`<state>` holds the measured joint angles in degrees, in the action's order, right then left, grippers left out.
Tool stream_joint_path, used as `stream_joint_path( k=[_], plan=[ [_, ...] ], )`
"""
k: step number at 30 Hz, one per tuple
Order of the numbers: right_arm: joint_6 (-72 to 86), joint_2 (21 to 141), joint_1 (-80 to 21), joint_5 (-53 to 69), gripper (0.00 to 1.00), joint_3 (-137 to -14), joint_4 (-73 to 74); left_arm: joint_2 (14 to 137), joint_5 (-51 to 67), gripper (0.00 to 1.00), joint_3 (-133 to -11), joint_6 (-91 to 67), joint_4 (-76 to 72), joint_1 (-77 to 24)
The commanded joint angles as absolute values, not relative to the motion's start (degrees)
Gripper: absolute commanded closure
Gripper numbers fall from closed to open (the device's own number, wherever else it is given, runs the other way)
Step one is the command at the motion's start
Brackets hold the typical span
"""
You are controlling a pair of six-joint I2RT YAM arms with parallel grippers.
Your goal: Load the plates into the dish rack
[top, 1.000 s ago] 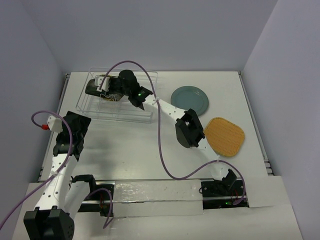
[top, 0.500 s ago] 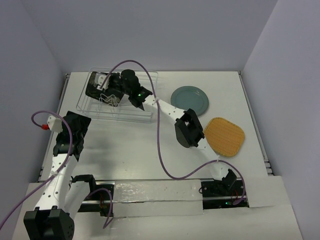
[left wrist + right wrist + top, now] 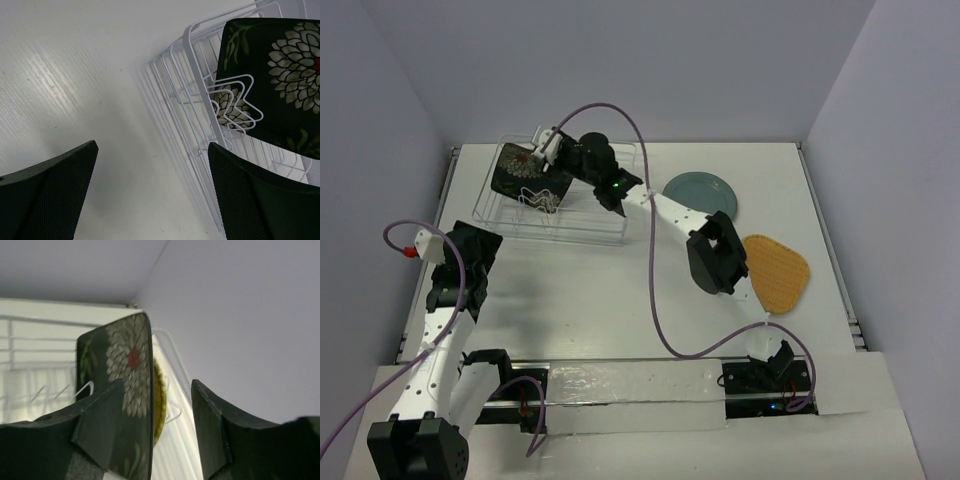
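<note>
The clear dish rack stands at the back left of the table. In it, on edge between the dividers, is the square black plate with white-and-red flowers, with a yellow plate just behind it. My right gripper hovers over the rack's far side, open. The black plate's rim lies between its fingers, close to the left one and well apart from the right one. The teal-grey plate and the orange plate lie flat on the table at the right. My left gripper is open over bare table beside the rack.
My right forearm and elbow stretch from the near right across to the rack, partly over the orange plate. Purple cables loop above both arms. Walls close in the table at the back and both sides.
</note>
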<state>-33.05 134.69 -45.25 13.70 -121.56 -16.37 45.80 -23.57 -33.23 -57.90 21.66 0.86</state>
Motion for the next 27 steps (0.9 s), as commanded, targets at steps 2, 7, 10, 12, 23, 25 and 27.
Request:
stream_joint_path(
  k=[2, 7, 10, 12, 23, 25, 27],
  plan=[
    [-24.21, 121.65, -42.15, 19.07, 0.29, -111.4, -14.52, 45.89, -21.24, 0.01, -36.26, -54.98, 17.19, 1.78],
    [-24.52, 119.36, -40.75, 21.27, 0.29, -105.63, -11.16, 50.71, -17.22, 0.01, -38.09, -53.69, 14.04, 2.97],
    [-24.29, 121.02, -40.48, 20.75, 0.29, -106.21, -10.29, 53.5, -15.94, 0.01, -38.82, -53.72, 11.07, 3.41],
    [-23.5, 123.42, -39.95, 20.64, 0.3, -108.59, -9.44, 56.57, -15.49, 0.01, -39.98, -53.79, 9.74, 3.79],
    [-20.28, 136.35, -39.29, 19.86, 0.34, -123.26, -6.69, 67.98, -13.67, 0.01, -44.63, -54.83, 2.76, 5.02],
    [-20.04, 137.28, -39.11, 19.79, 0.34, -123.99, -6.59, 69.58, -13.18, 0.01, -45.15, -55.02, 1.74, 5.1],
    [-19.92, 138.34, -38.94, 20.21, 0.35, -124.1, -6.39, 71.79, -12.42, 0.01, -45.59, -55.31, 0.65, 5.1]
  ],
)
